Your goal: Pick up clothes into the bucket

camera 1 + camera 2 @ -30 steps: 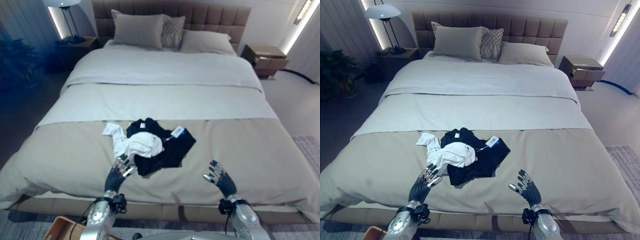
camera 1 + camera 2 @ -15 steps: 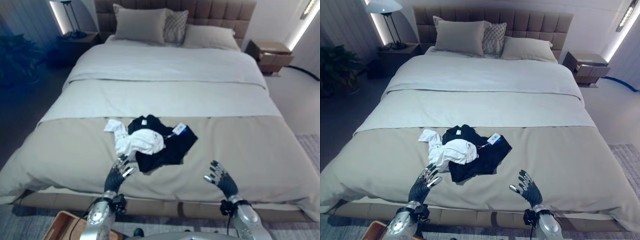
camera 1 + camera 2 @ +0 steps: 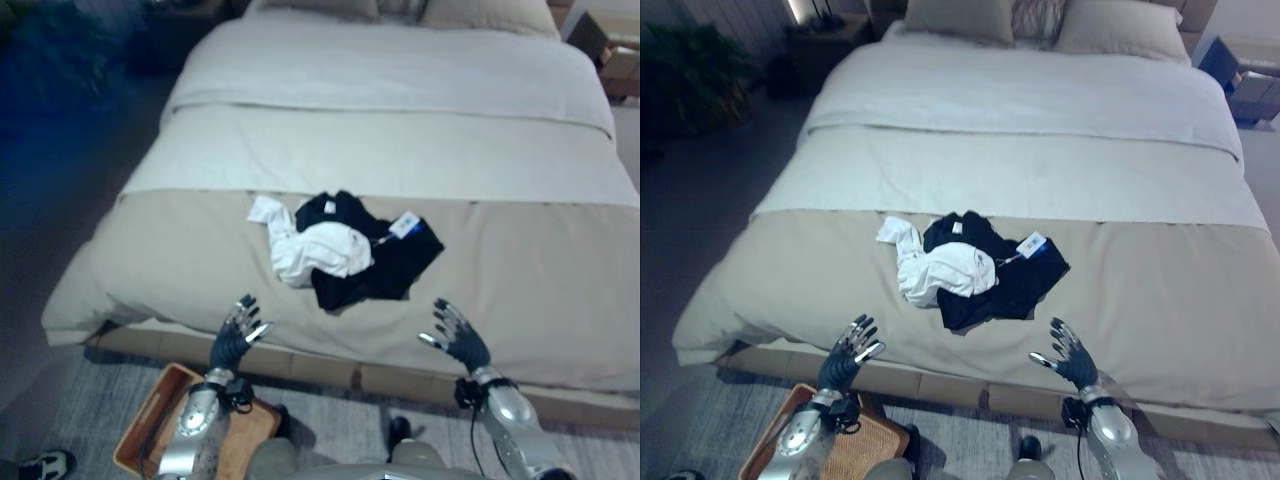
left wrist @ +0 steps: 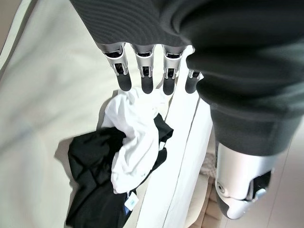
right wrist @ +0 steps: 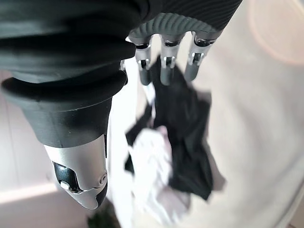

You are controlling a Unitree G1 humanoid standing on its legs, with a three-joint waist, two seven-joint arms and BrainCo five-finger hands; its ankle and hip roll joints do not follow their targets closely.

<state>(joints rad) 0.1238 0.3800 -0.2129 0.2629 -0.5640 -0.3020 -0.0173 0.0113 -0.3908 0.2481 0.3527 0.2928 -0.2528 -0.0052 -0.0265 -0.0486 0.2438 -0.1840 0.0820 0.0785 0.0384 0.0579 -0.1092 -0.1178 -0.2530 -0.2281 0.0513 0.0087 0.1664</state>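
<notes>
**Both hands raised and empty before the bed's foot edge; clothes not yet taken**

Nearest, on the floor by the foot edge of the bed, stood one wooden bucket, a shallow tray-like box, below the left arm. Left hand was held up with fingers straight and spread, holding nothing. Right hand was likewise spread wide and empty. Both hovered just short of the bed's foot edge, apart from the cloth.

Further in, on the tan cover near the foot edge and left of the bed's middle, lay the pile: one white garment bunched over one black garment, touching and overlapping. A small tag lay on the black one.

Judgement on the step: reach was pending. The white piece sits on top and closer to the left hand, so taking it first by a thick fold should avoid dragging the black one. Fingers ought to close on bunched cloth, not a single layer or the bed cover.

At the head edge, pillows showed, cut off; count uncertain.
</notes>
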